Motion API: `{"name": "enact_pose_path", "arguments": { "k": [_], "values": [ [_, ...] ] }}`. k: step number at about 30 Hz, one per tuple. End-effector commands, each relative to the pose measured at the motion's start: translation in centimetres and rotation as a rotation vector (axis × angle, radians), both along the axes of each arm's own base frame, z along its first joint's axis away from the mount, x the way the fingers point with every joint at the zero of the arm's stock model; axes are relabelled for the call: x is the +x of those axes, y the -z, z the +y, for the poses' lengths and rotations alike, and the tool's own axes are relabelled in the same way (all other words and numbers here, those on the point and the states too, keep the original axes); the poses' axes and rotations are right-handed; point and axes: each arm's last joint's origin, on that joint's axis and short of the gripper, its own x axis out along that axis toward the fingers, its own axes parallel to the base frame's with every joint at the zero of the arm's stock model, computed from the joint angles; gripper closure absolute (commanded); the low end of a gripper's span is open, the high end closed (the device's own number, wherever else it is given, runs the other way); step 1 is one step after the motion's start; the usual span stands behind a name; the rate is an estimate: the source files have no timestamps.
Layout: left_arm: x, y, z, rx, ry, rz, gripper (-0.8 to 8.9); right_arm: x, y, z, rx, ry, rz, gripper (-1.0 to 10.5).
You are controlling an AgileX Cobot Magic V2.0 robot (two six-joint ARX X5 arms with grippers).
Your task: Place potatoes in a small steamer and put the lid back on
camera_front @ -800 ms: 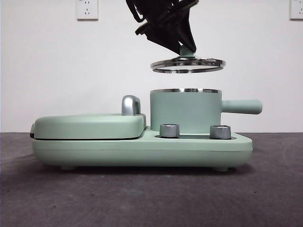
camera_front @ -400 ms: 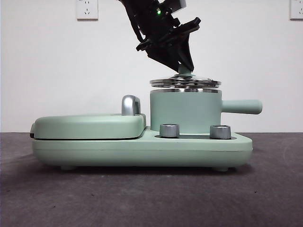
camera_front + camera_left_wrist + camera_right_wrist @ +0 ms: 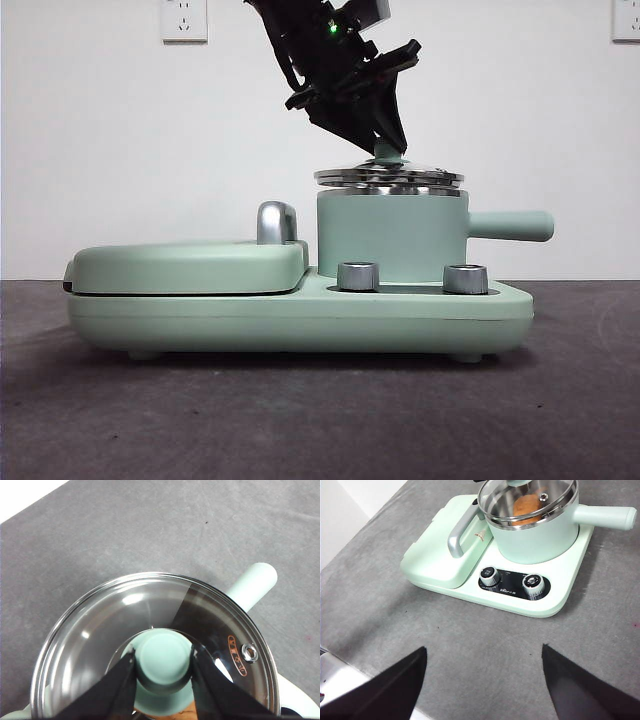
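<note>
Left fingers (image 3: 162,672) grip the lid (image 3: 390,176) atop the steamer (image 3: 392,235); potato (image 3: 527,504) inside.

No text can be read. The lid (image 3: 150,630) bears a small orange oval mark beside its steam vent, its letters too small to make out. The black control panel (image 3: 514,583) carries pale print between its two knobs, also illegible.
</note>
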Motion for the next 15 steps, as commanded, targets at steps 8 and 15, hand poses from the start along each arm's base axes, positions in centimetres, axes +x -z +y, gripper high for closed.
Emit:
{"name": "enact_pose_path", "arguments": {
  "k": [8,15],
  "values": [
    [0.73,0.86,-0.99,-0.011,0.016,-0.009,7.99,-0.03,-0.19,0.01,0.012,0.001,-0.005,5.8],
    [0.70,0.94,-1.04,-0.022,0.072,-0.004,7.99,-0.03,-0.19,0.01,0.012,0.001,-0.005,5.8]
  ]
}}
